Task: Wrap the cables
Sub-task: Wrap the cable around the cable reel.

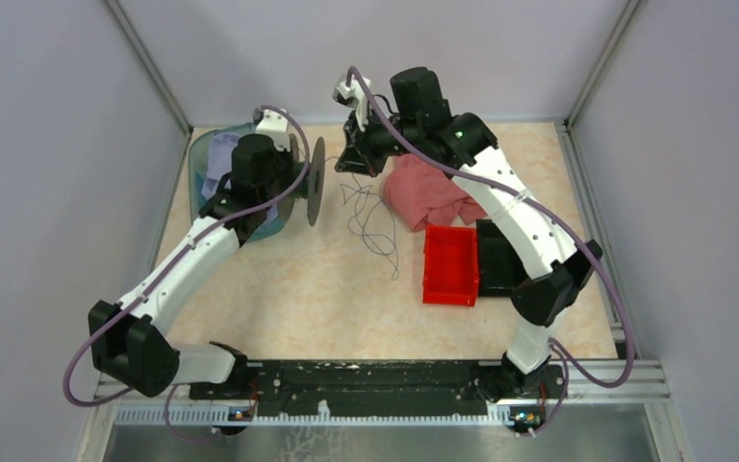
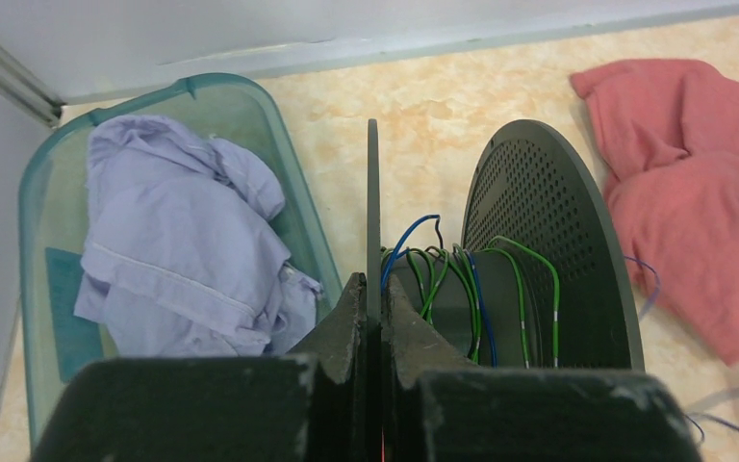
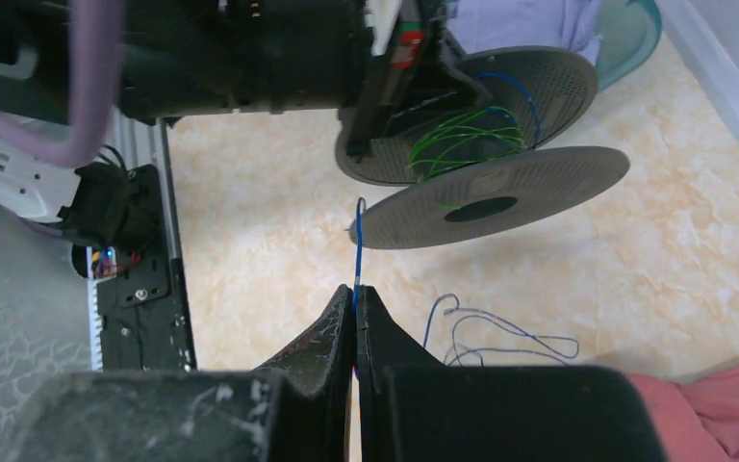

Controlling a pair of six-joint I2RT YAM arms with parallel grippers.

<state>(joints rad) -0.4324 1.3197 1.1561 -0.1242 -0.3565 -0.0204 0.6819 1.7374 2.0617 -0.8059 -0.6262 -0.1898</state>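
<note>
A black spool (image 2: 548, 241) with perforated flanges carries several turns of thin green and blue cable (image 2: 481, 289) on its hub. My left gripper (image 2: 372, 281) is shut on the edge of one flange and holds the spool (image 1: 310, 181) upright above the table. My right gripper (image 3: 356, 289) is shut on a thin blue cable strand (image 3: 358, 252) that runs straight up to the rim of the spool (image 3: 500, 188). The rest of that cable (image 1: 375, 226) lies in loose curly loops (image 3: 500, 332) on the table, just right of the spool. My right gripper (image 1: 351, 159) hovers beside the spool.
A teal tub (image 1: 195, 183) holding a lavender cloth (image 2: 183, 231) stands at the back left, behind the spool. A pink cloth (image 1: 428, 192) lies at the back right, with a red bin (image 1: 450, 265) in front of it. Grey walls enclose the table.
</note>
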